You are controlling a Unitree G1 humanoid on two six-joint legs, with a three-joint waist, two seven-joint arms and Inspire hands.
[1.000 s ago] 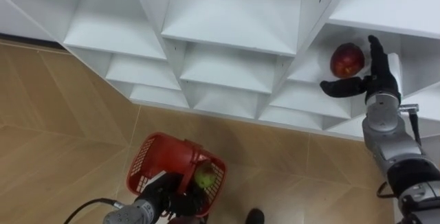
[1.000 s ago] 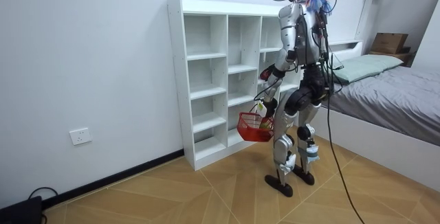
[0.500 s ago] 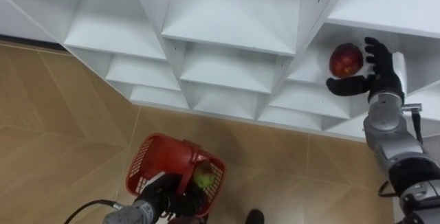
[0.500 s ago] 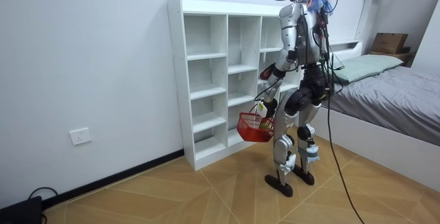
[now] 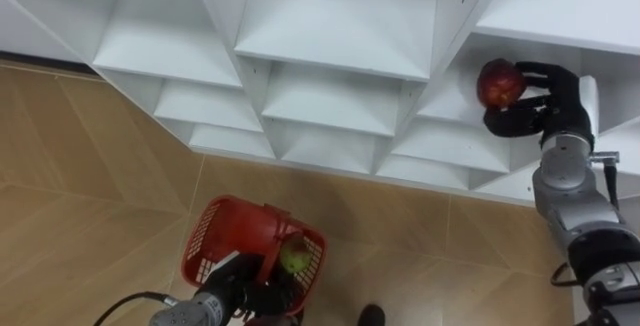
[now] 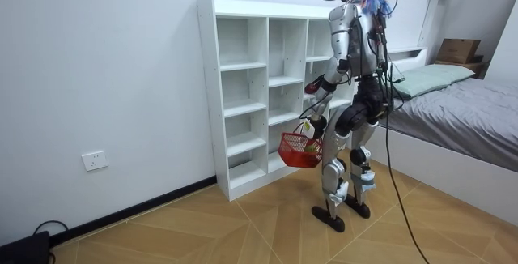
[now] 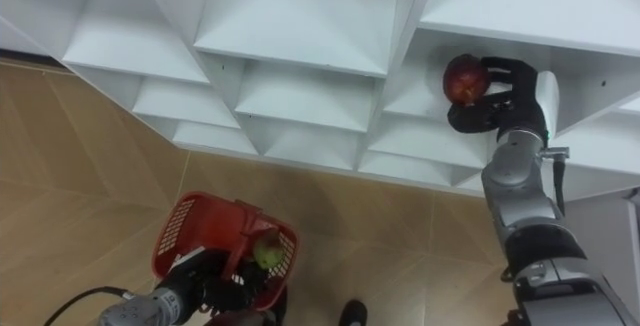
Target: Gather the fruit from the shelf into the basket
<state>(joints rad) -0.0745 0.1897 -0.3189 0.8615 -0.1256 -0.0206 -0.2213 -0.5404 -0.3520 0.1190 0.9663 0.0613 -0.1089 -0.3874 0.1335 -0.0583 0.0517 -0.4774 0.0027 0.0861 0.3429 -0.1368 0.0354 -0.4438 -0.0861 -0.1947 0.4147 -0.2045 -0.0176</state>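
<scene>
Bright, even light — soft shelf shadows

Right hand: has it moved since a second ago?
Yes. The right hand has curled its fingers leftward round the red apple, toward the shelf's upright divider.

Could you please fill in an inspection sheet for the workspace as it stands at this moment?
Surface: white shelf unit on a wooden floor; the compartments in view are bare except for one.
Job's things: red apple in a compartment on the robot's right; red basket held low, with a green fruit inside.
Clutter: nothing seen.
Hands: right hand curled round the red apple; left hand holding the red basket.
Cables: a dark lead on the floor by the wall, at the room view's left.
Surroundings: bed behind the robot; wall socket.
</scene>
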